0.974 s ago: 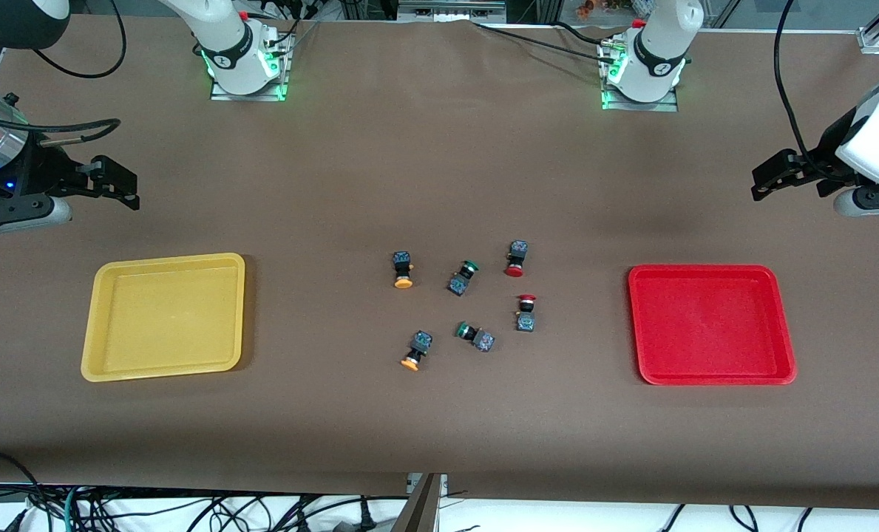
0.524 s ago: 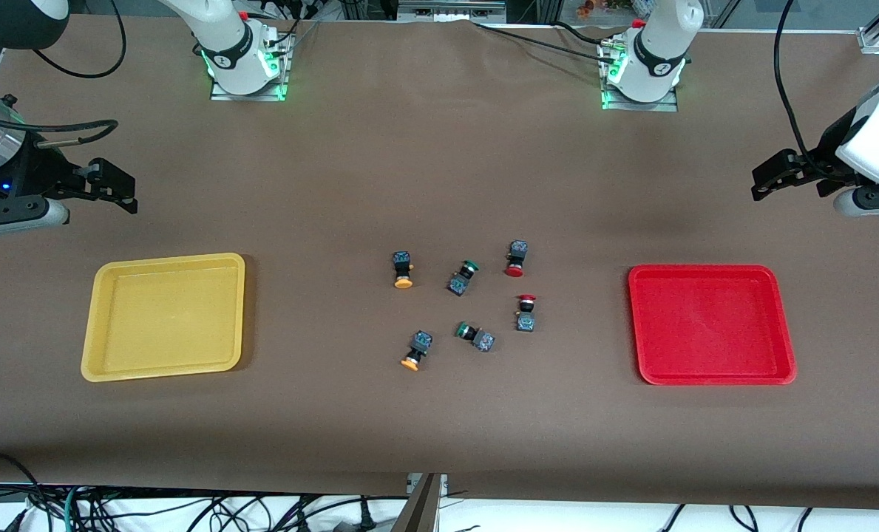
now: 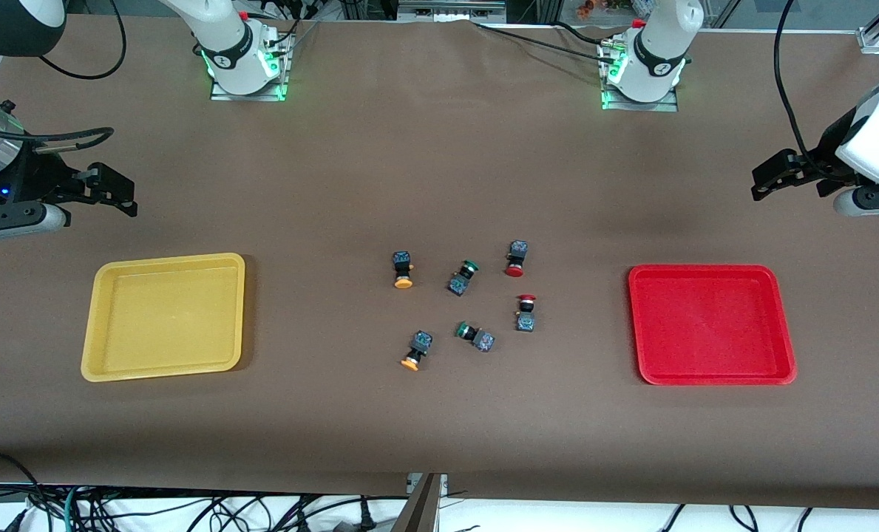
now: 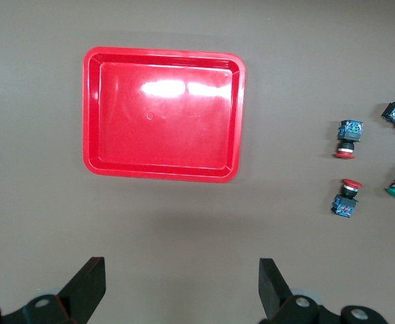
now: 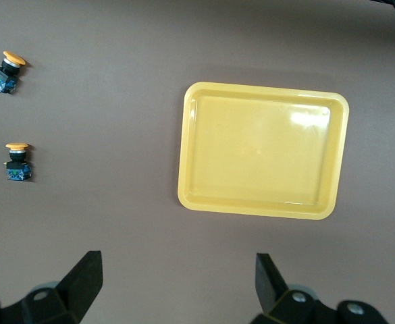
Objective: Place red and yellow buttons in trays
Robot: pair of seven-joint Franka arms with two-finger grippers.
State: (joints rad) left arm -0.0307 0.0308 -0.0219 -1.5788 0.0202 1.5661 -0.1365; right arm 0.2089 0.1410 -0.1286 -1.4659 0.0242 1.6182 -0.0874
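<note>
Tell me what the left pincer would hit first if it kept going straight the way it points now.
Most likely bare brown table. The open left pincer looks down on empty surface just short of the shallow red plastic tray, which lies slightly ahead of that line. Depth is unclear, so a shallower path could meet the tray rim.

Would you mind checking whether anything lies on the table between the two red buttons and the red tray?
Nothing visible does. Both red buttons sit on the cluster's side toward the red tray, with only bare table between. The green buttons lie toward the yellow tray.
</note>
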